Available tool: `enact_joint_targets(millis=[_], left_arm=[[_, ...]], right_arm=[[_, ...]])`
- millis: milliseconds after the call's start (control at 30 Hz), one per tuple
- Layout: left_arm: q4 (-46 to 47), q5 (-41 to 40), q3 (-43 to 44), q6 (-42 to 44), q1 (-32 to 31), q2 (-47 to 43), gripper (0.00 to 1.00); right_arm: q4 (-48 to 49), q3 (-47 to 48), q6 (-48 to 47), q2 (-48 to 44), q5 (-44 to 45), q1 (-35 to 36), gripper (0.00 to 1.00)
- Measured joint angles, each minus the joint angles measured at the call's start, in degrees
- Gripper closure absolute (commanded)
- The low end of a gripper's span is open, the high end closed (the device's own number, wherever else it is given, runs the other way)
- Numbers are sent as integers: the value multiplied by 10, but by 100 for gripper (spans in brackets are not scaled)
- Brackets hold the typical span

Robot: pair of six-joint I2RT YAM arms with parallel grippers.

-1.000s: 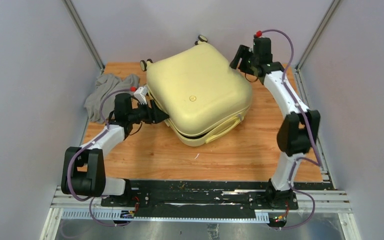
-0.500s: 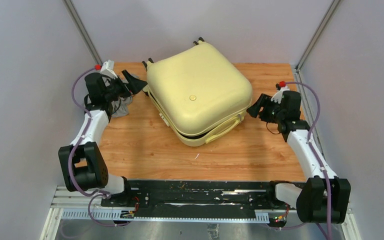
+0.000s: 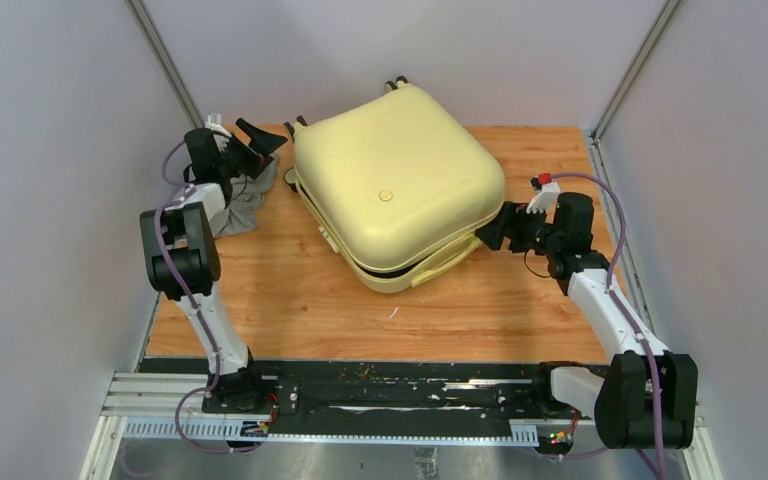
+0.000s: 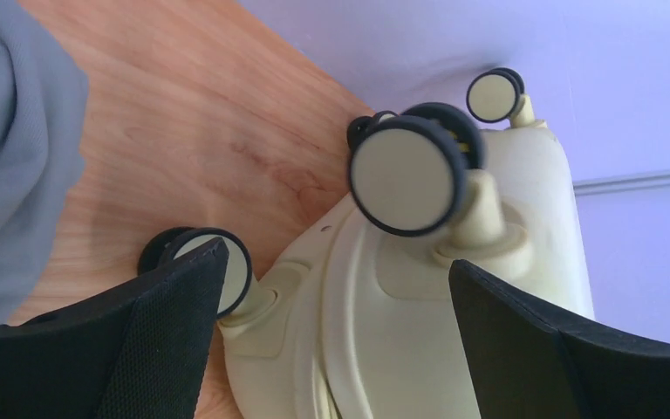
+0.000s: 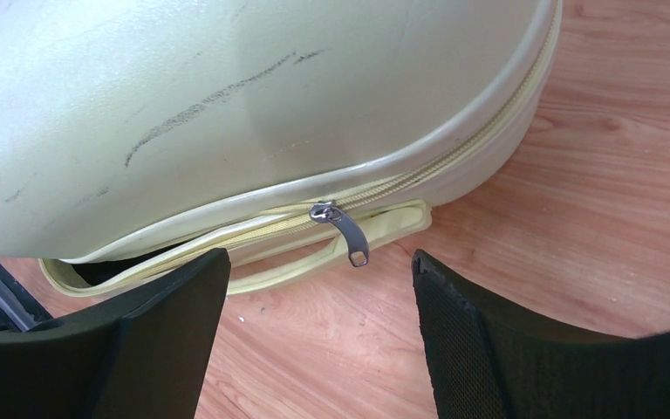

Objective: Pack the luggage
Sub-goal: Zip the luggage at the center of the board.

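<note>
Top external view: the luggage [image 3: 395, 195] lies flat on the counter [image 3: 290, 300], lid up. It is turned on the diagonal, so its wheeled end points far left and its handle side faces near right. A dark gap shows along that near edge, so the shell seems not zipped shut. The left pincer [image 3: 263, 140] hangs at the far-left corner, just beside the wheels, with its jaws spread and a grey cloth [image 3: 243, 200] below the arm. The right pincer [image 3: 493, 226] sits low at the near-right corner of the case, also spread and pinching nothing.

Left wrist view: the wheeled end stands between the wide black fingers, with one cream wheel [image 4: 408, 175] close ahead. Nothing is gripped.

Right wrist view: the zipper pull [image 5: 342, 229] hangs from the seam straight ahead of the spread fingers, its tab drooping down and to the right. The seam runs across the view and rises to the right. I judge the right arm the nearer one for the pull, needing only a short advance.
</note>
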Motion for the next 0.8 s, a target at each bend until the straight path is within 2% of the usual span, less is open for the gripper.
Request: enact_joint_targets(millis=[167,400,733,800], left_arm=[[84,-2,0,-95,-19,63,0],[226,-16,32,-210,-47,100,0],[296,-17,50,-273,-74,141,0],[300,-18,52,-277,-76,142,8]], right_arm=[[18,-3,-24,1,-26,0,20],[35,-13,-53,7,-51,1,20],[39,-10,-77,56,-68,1,21],[40,-5,-85,63,-71,2,23]])
